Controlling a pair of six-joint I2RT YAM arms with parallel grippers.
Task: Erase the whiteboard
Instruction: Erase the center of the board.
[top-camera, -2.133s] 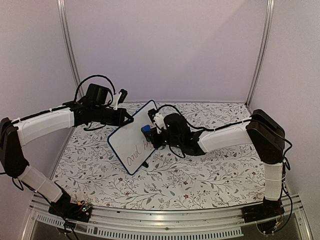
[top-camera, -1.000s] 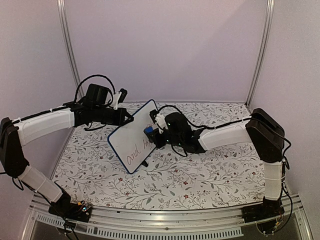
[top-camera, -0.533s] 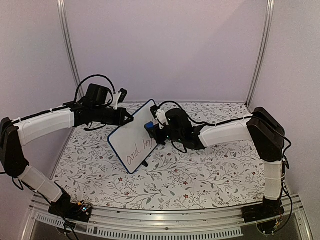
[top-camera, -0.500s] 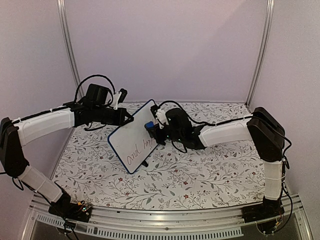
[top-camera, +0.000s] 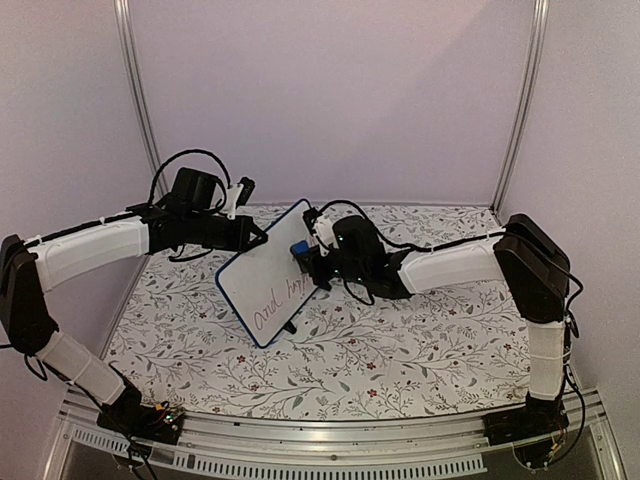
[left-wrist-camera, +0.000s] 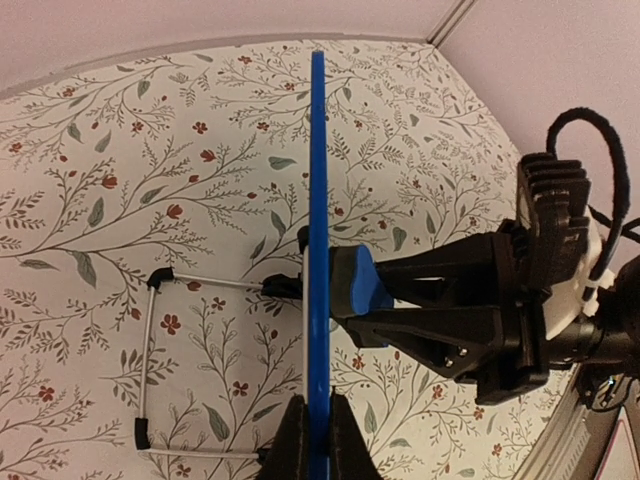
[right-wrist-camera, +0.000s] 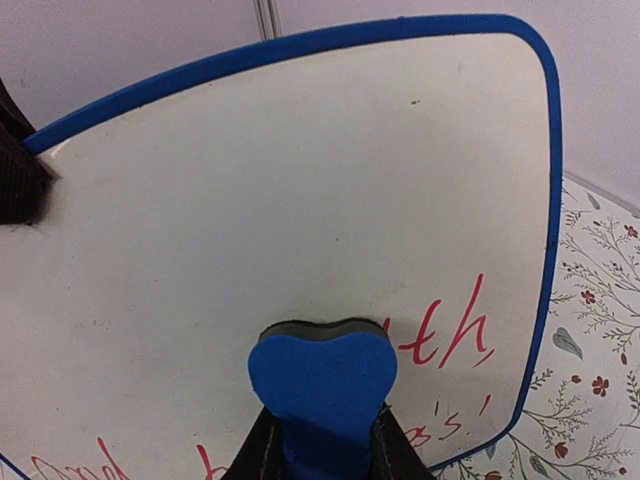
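Whiteboard (top-camera: 262, 290) stands tilted on table (top-camera: 400, 340), left of centre. Left gripper (top-camera: 261, 238) clamped tight on its upper left edge. Right gripper (top-camera: 308, 257) pinching blue eraser (top-camera: 299, 247), pressed against board's face.

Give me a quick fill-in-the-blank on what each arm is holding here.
1. The left gripper is shut on the whiteboard's ____ edge.
2. The right gripper presses a heart-shaped ____ against the board.
3. The handwriting on the board is ____.
Missing words: blue; eraser; red.
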